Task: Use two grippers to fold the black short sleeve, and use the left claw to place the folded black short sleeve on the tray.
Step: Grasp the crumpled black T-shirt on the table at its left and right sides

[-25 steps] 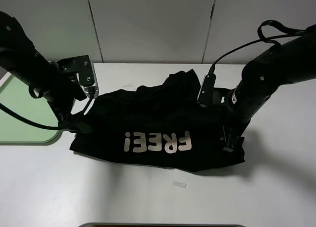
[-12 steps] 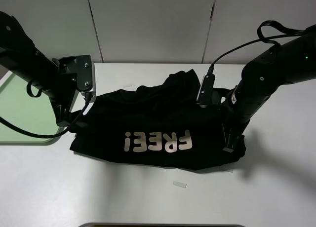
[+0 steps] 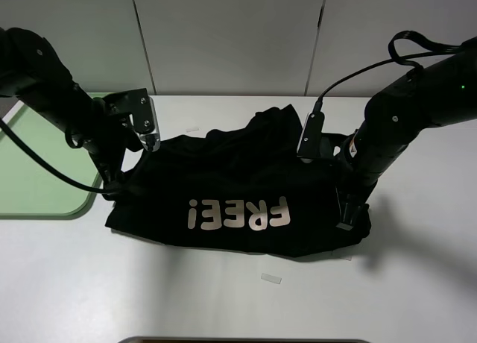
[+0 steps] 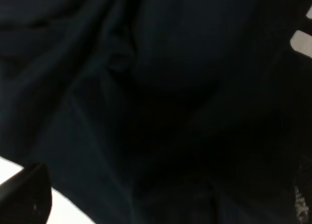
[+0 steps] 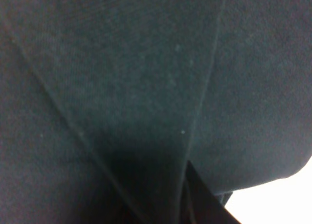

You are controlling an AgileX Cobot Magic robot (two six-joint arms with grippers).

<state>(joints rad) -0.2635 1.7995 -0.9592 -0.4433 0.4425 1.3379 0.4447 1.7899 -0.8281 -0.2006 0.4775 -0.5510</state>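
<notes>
The black short sleeve (image 3: pixel 238 186) lies crumpled on the white table (image 3: pixel 223 298), its "FREE!" print (image 3: pixel 238 214) upside down to the high camera. My left gripper (image 3: pixel 113 186) is low at the shirt's left edge and seems shut on the cloth. Black cloth (image 4: pixel 146 87) fills the left wrist view. My right gripper (image 3: pixel 347 218) is at the shirt's right edge and seems shut on it, with that edge raised a little. Black cloth (image 5: pixel 122 87) also fills the right wrist view. The green tray (image 3: pixel 37 186) lies at the far left, just beside the left arm.
A small white tape strip (image 3: pixel 272 278) lies on the table in front of the shirt, another (image 3: pixel 192 130) behind it. A grey wall panel (image 3: pixel 223 37) rises behind the table. A dark object's edge (image 3: pixel 246 341) shows at the front of the table.
The left arm has swung right and turned its wrist, with the fingertips staying at the shirt's left edge. The shirt's right front corner has pulled in a little. The right arm has barely moved.
</notes>
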